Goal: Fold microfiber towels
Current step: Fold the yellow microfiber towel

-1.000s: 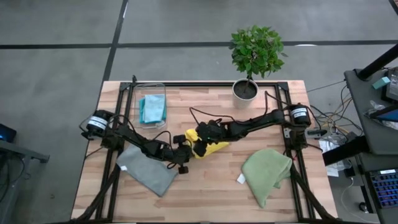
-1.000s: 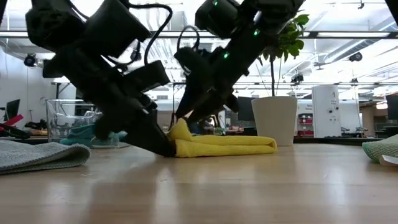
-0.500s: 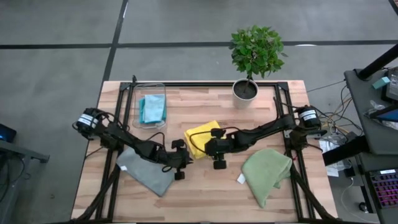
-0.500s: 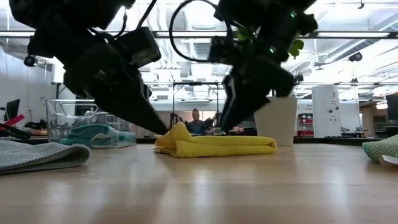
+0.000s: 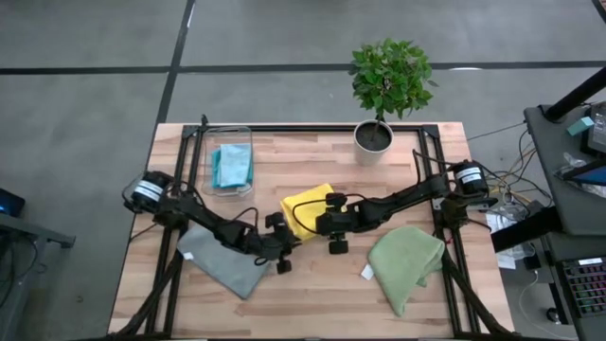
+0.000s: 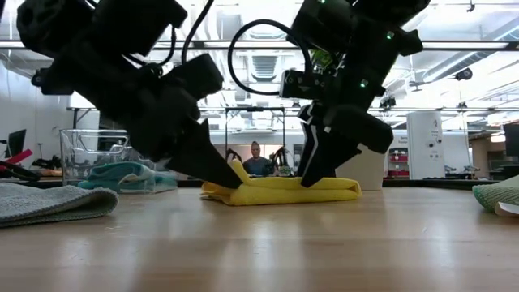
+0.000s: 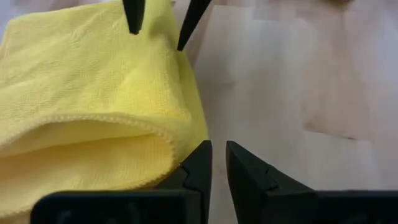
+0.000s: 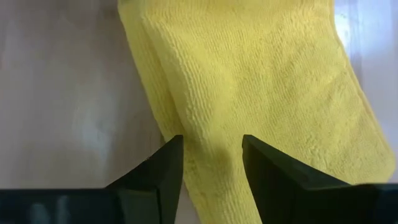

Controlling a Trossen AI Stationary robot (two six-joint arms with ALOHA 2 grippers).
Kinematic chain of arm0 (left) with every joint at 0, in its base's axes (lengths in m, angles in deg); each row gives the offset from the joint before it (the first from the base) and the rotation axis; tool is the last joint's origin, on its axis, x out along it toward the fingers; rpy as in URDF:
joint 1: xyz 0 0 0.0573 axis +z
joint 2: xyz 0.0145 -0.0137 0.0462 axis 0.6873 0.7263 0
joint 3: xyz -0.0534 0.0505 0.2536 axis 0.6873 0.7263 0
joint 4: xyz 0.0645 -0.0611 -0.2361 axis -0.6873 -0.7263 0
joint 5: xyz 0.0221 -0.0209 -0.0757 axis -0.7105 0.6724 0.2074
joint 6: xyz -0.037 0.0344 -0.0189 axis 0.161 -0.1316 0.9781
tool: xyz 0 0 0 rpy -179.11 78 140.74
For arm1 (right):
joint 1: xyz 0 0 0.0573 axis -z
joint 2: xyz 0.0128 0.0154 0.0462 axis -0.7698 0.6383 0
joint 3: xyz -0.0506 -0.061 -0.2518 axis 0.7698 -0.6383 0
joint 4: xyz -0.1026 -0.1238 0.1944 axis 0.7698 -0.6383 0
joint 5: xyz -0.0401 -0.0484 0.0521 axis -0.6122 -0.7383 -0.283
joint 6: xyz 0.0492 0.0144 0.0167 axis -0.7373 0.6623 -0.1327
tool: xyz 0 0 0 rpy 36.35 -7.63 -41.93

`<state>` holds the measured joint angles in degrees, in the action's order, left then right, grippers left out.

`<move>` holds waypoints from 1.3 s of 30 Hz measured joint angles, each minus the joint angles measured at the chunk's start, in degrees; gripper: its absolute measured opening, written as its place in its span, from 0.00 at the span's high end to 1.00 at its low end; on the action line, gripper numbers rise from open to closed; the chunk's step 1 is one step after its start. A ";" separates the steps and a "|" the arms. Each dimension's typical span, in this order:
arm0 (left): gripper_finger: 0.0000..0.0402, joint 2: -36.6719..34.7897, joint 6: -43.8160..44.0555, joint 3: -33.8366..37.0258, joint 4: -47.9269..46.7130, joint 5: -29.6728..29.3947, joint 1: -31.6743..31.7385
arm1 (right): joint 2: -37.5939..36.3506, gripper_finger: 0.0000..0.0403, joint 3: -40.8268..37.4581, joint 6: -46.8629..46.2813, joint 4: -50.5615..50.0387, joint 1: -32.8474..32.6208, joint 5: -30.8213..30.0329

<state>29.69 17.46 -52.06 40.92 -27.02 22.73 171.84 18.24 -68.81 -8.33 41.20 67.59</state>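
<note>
A robotics lab in an open-plan office: exposed ceiling ducts (image 6: 268, 61), distant desks, a seated person (image 6: 258, 161) visible between the grippers.

Both dark arms met mid-table over the folded yellow microfiber towel (image 5: 305, 208); the left gripper (image 5: 284, 239) sat at its near-left corner, the right gripper (image 5: 320, 224) on its near-right edge. Grey cloth (image 5: 223, 259) lay left, olive-green cloth (image 5: 405, 263) right.

Both claws crowd the yellow towel (image 5: 308, 210); bare table (image 5: 312, 294) lies nearer the front.
</note>
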 joint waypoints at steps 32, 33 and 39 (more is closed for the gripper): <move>0.92 -1.42 0.20 0.31 -6.49 3.19 0.12 | -0.93 0.93 -0.28 -4.48 -0.18 -0.01 2.91; 0.92 -2.11 -0.21 0.33 -6.68 3.29 0.11 | -0.93 0.92 -0.28 -4.50 0.06 -0.14 2.91; 0.92 -7.35 -0.50 0.37 -12.53 4.64 0.11 | -2.38 0.79 -0.28 -4.35 -0.13 -0.49 2.93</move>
<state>22.33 16.96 -51.68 28.39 -22.38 22.84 169.46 17.96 -73.16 -8.46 40.70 70.52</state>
